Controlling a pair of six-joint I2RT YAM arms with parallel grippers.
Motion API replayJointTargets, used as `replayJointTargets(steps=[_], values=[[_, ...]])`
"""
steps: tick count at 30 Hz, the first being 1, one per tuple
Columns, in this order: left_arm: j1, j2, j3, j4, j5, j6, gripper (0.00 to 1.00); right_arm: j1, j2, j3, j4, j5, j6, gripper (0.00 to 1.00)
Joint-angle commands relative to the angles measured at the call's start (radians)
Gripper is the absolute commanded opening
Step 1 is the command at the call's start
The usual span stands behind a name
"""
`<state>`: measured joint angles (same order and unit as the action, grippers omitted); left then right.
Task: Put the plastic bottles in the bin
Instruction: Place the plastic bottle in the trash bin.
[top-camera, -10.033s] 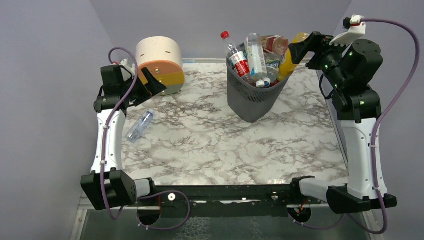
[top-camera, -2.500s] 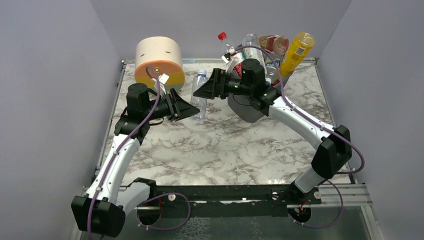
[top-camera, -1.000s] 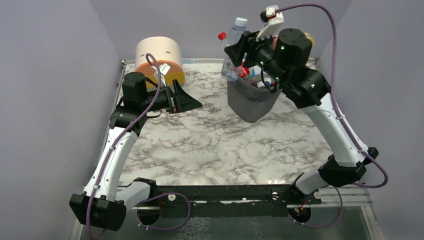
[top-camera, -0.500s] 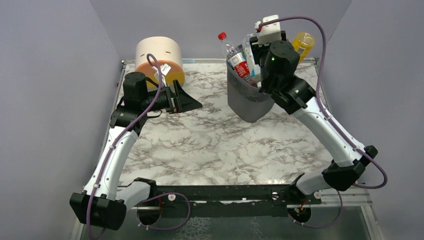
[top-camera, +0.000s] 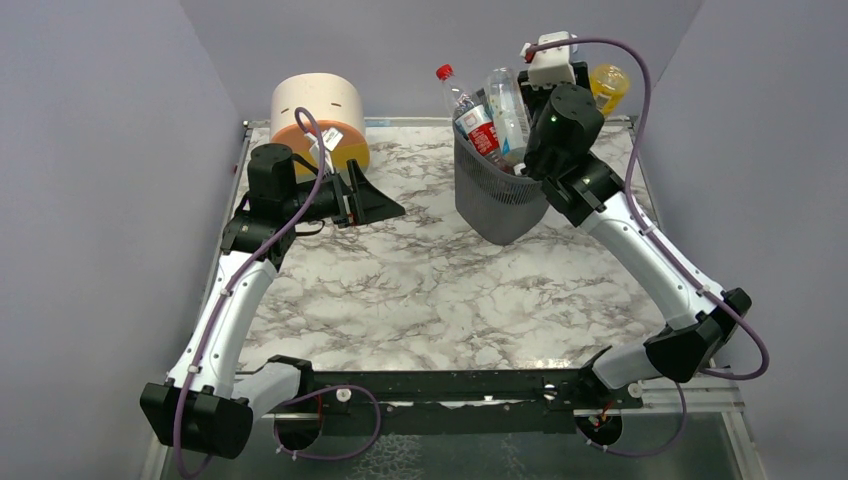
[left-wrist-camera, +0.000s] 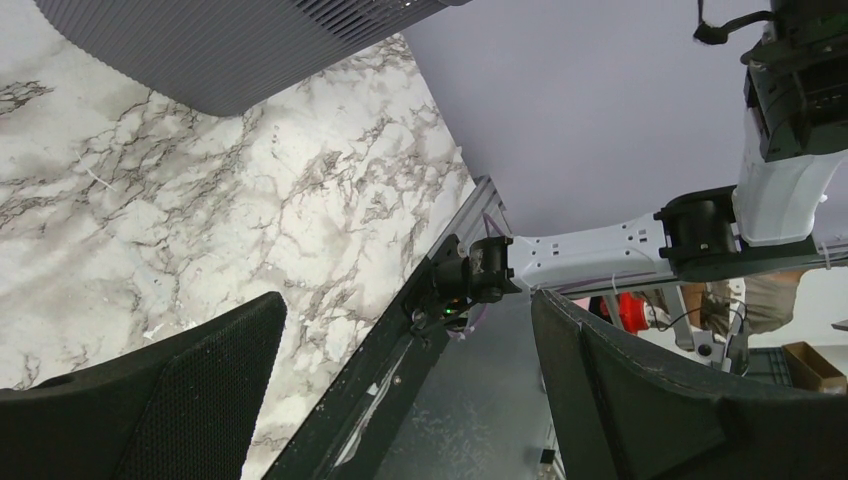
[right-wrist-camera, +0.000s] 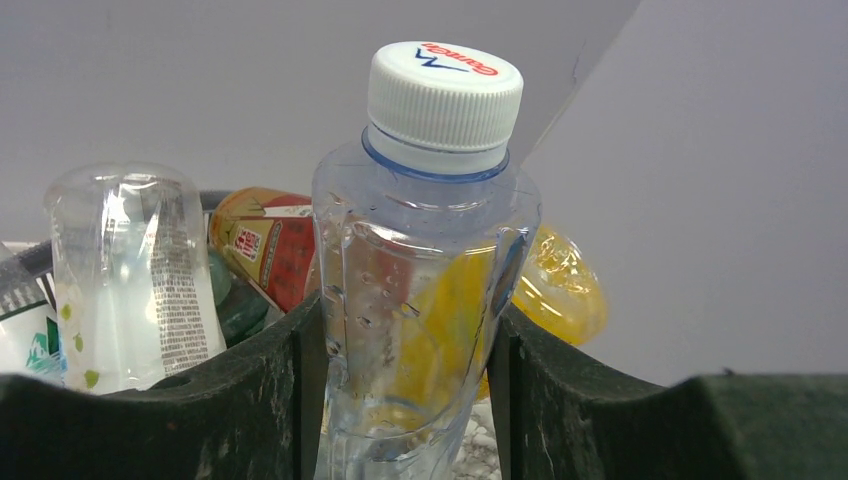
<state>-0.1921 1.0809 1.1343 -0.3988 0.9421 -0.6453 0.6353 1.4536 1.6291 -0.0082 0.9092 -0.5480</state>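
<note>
Plastic bottles (top-camera: 507, 100) crowd the bin (top-camera: 500, 205) at the back of the marble table (top-camera: 420, 290), several poking above its rim. Among them are a red-capped bottle (top-camera: 462, 100) at the bin's left edge and a yellow bottle (top-camera: 607, 82) at its far right. From above, the right arm (top-camera: 640, 250) rises from its base and folds over the bin's right rim, wrist above the pile, its fingers hidden from this camera. The left arm (top-camera: 235, 290) stretches out low to the left of the bin, well apart from it. The left gripper (top-camera: 375, 200) points toward the bin, apparently parked out of the way.

From the left wrist, the left gripper's fingers (left-wrist-camera: 200, 400) are spread wide with nothing between them, and the bin's ribbed wall fills the top left of the frame.

From the right wrist, the right gripper (right-wrist-camera: 410, 350) is clamped on the body of a clear white-capped bottle (right-wrist-camera: 420, 260). The bottle is held upright just above the bottles already in the bin. It is probably carried high because the bin is nearly full and the bottle must be let go on top of the heap.
</note>
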Motion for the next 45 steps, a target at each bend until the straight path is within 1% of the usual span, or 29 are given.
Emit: replayJointTargets(steps=[1,6,14,21,28,39,41,45], values=[[-0.003,-0.001,-0.009,0.008,0.009,0.018,0.99,0.001,-0.022,-0.041,0.009,0.023,0.038,0.33],[-0.003,-0.001,-0.012,0.012,0.009,0.018,0.99,0.001,-0.029,-0.075,-0.029,0.013,0.086,0.33],[-0.003,0.001,-0.014,0.015,0.011,0.016,0.99,0.001,-0.027,-0.126,-0.05,0.01,0.122,0.32],[-0.003,0.003,-0.015,0.018,0.011,0.015,0.99,0.001,-0.042,-0.136,-0.075,0.008,0.139,0.32],[-0.003,0.005,-0.008,0.023,0.014,0.008,0.99,0.001,-0.065,-0.106,-0.164,-0.019,0.193,0.33],[-0.003,0.003,-0.003,0.035,0.017,-0.009,0.99,0.001,-0.05,-0.095,-0.244,-0.077,0.263,0.4],[-0.003,0.002,-0.001,0.034,0.018,-0.011,0.99,0.001,-0.047,-0.087,-0.26,-0.088,0.279,0.44],[-0.003,-0.001,-0.006,0.035,0.017,-0.011,0.99,0.001,-0.05,-0.072,-0.284,-0.109,0.302,0.55]])
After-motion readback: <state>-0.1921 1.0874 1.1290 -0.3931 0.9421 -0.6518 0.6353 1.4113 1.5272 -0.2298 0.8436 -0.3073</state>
